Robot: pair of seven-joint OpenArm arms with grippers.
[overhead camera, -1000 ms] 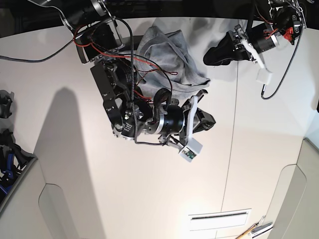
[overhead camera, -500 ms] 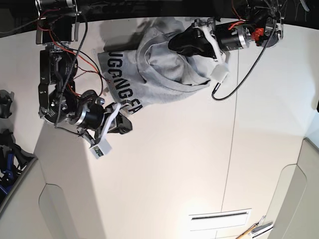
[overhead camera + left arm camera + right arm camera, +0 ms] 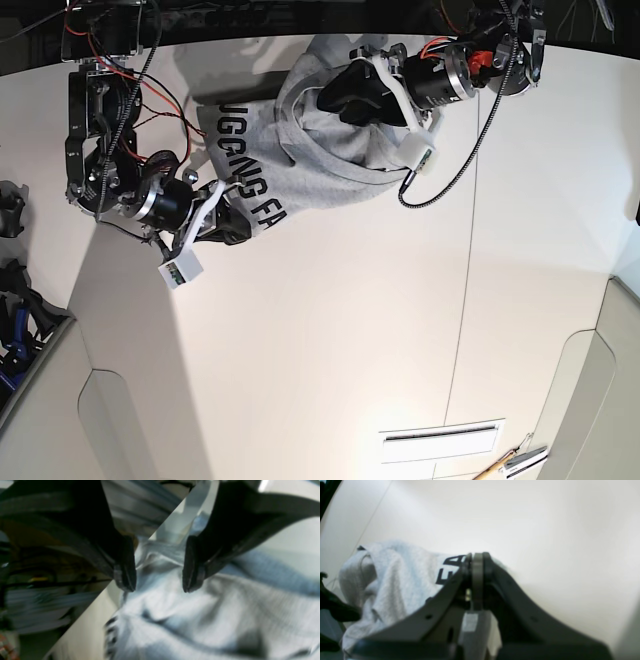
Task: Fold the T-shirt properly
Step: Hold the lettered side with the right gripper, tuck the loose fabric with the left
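Because the T-shirt (image 3: 320, 150) lies bunched near the far edge of the white worktop (image 3: 380, 330), with a lettered flap spread toward the right arm's side, both arms work at its margins rather than its middle. The right tool (image 3: 477, 557) is clenched on the lettered edge: in its wrist view the jaws meet with grey cloth and black letters showing just beside them, a hold that seems meant to draw that edge out flat. The left tool (image 3: 158, 580) hangs over the crumpled plain folds at the opposite side with its jaws released and parted, cloth visible between and beneath them, though blur hides whether the tips touch it. By my reading it is placed to pinch a second edge, so the shirt can be stretched between two holds before any fold. Folding proper looks not yet begun.
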